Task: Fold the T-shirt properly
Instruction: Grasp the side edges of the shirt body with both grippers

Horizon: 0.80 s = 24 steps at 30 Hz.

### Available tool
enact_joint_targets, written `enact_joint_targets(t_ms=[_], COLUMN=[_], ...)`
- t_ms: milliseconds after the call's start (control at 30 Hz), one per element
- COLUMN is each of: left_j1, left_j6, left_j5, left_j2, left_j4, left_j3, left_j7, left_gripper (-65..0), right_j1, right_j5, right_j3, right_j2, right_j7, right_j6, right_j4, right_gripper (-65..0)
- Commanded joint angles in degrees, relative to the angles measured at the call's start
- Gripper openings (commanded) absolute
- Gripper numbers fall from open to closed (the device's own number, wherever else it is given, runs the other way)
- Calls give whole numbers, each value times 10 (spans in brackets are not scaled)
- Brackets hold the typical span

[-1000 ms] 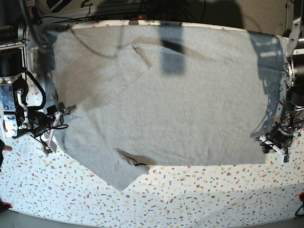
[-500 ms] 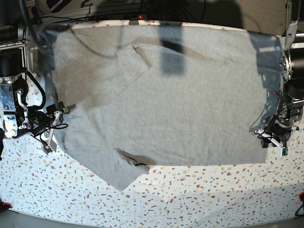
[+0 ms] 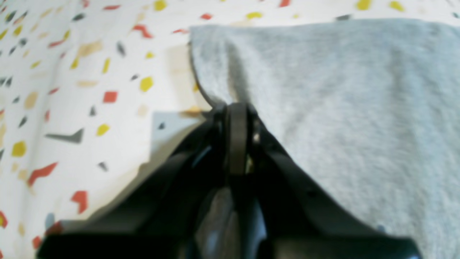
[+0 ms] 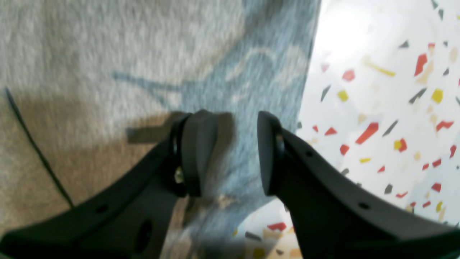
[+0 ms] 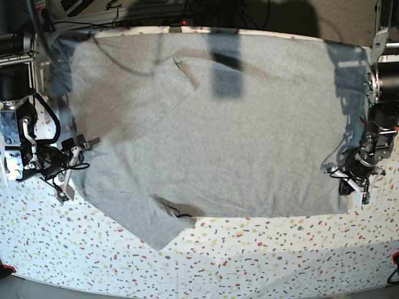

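Speckled worktop (image 5: 249, 261) holds your flat shirt (image 5: 218, 143). Left claw (image 3: 235, 111) pinches its edge to lift; right claw (image 4: 237, 151) waits apart.

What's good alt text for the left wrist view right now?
The left gripper, its black jaws shut, pinches a bunched edge of the grey T-shirt near its corner. The shirt fills the right of the frame, lying on a white table speckled with red, yellow and grey flecks.
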Motion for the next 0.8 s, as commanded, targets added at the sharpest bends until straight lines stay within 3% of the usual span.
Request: enact_joint_targets(t_ms=[0, 67, 133, 267, 633, 767], left_j1=[-18, -18, -18, -18, -16, -16], left_j6=[-2, -2, -2, -2, -2, -2], left_j5=[-4, -4, -4, -4, -4, -4], left_j2=[-7, -7, -7, -7, 0, 8], left_j4=[6, 6, 6, 6, 6, 6], left_j3=[0, 0, 0, 0, 0, 0], left_j7=[-24, -24, -11, 26, 53, 66], left_gripper=[-650, -650, -650, -650, -650, -650], right_j1=[16, 16, 20, 50, 224, 269], right_j5=[0, -9, -39, -104, -105, -117], right_j3=[4, 4, 4, 4, 2, -29], right_j2=[13, 12, 9, -2, -40, -47], right_j7=[28, 80, 120, 153, 177, 177], right_j6=[0, 0, 0, 0, 1, 9], right_j4=[7, 7, 6, -9, -273, -360], right_gripper=[-414, -402, -348, -238, -239, -239])
